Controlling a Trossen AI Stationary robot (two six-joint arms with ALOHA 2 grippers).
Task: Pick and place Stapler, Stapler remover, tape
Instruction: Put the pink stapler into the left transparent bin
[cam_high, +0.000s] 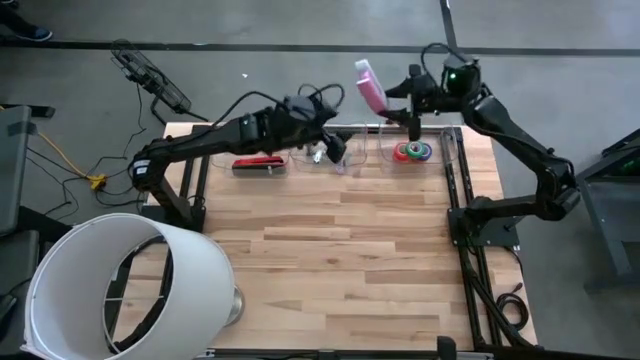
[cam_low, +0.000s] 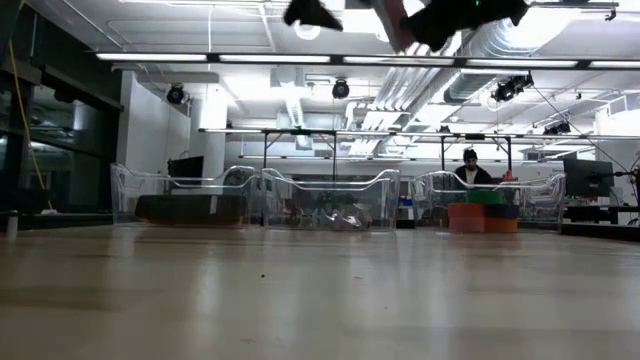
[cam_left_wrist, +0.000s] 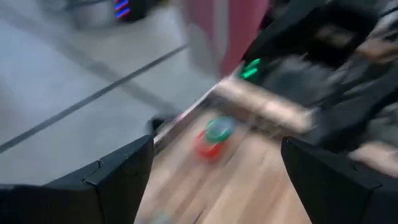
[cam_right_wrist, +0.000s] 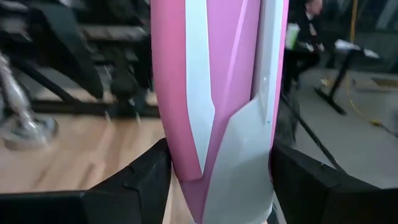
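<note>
A pink and white stapler (cam_high: 369, 84) is up in my right gripper (cam_high: 405, 103), above the table's far edge near the right clear tray (cam_high: 450, 150). That tray holds stacked tape rolls (cam_high: 412, 152), green and red among them, which also show in the low view (cam_low: 483, 212). A red stapler (cam_high: 260, 163) lies in the left tray, and small metal items (cam_high: 322, 155) lie in the middle tray. My left gripper (cam_high: 335, 150) hovers open over the middle tray. In its wrist view the tape rolls (cam_left_wrist: 211, 137) show between its spread fingers (cam_left_wrist: 124, 168). My right gripper pinches the pink and white stapler near one end (cam_right_wrist: 217, 180), one finger (cam_right_wrist: 143, 177) on each long side. The stapler's body runs on past the fingertips along the fingers. It is lifted clear, high above the trays (cam_low: 400, 25).
A big white cylinder (cam_high: 120, 290) lies on its side at the table's near left corner. Metal rails (cam_high: 465, 230) run along the table's right edge. Cables (cam_high: 150, 75) lie on the floor to the left of the table. A person (cam_low: 470, 170) sits far behind.
</note>
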